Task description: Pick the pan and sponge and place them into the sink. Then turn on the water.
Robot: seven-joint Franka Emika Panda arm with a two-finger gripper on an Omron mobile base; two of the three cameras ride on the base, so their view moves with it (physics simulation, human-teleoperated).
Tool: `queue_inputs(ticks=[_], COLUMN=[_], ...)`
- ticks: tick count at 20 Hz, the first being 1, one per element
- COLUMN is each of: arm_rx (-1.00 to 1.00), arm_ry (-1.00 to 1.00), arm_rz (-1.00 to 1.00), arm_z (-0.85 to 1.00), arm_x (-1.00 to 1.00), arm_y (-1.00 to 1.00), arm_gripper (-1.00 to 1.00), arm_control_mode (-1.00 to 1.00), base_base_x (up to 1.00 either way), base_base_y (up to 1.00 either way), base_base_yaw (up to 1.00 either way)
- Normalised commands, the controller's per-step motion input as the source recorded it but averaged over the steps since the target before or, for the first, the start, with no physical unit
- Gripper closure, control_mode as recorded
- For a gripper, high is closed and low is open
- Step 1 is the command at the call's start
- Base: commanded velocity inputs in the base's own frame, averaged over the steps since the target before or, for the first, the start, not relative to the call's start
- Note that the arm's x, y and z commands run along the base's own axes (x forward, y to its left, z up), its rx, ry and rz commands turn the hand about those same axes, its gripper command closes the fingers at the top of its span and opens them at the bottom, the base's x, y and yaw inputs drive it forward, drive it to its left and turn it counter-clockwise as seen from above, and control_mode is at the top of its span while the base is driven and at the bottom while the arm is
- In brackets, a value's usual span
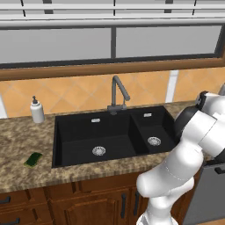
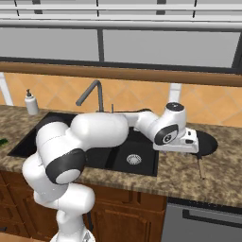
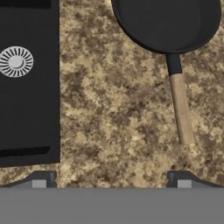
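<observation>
The black pan (image 3: 166,22) lies on the speckled counter right of the sink (image 1: 88,127), its light wooden handle (image 3: 181,109) pointing toward the counter's front. My gripper (image 3: 111,181) hangs open and empty over the bare counter between the sink's narrow basin (image 3: 26,109) and the pan, just short of the handle's end. From the right base view the hand (image 2: 182,139) covers part of the pan (image 2: 210,142). The green sponge (image 1: 33,159) lies flat on the counter left of the sink. No water runs from the grey faucet (image 1: 118,94) behind the basins.
A white soap dispenser (image 1: 37,110) stands at the back left of the counter. Tiled wall and a window sill rise behind the faucet. A grey appliance front (image 2: 203,222) sits below the counter on the right.
</observation>
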Motion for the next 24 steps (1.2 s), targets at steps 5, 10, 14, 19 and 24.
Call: queue_inputs(ticks=[5, 10, 14, 19, 24], arm_rx=[0.00, -0.01, 0.00, 0.00, 0.02], arm_ry=[0.01, 0.09, 0.10, 0.11, 0.11], arm_rz=[0.00, 0.00, 0.00, 0.00, 0.00], arm_z=[-0.06, -0.20, -0.22, -0.10, 0.00], arm_x=[0.08, 0.28, 0.34, 0.28, 0.11], arm_y=[0.00, -0.09, -0.22, -0.28, -0.44], arm_gripper=[-1.00, -1.00, -1.00, -1.00, -1.00], arm_control_mode=[-1.00, -1.00, -1.00, -1.00, -1.00], base_base_x=[0.00, 0.00, 0.00, 0.00, 0.00], base_base_y=[0.00, 0.00, 0.00, 0.00, 0.00], base_base_yaw=[0.00, 0.00, 0.00, 0.00, 0.00])
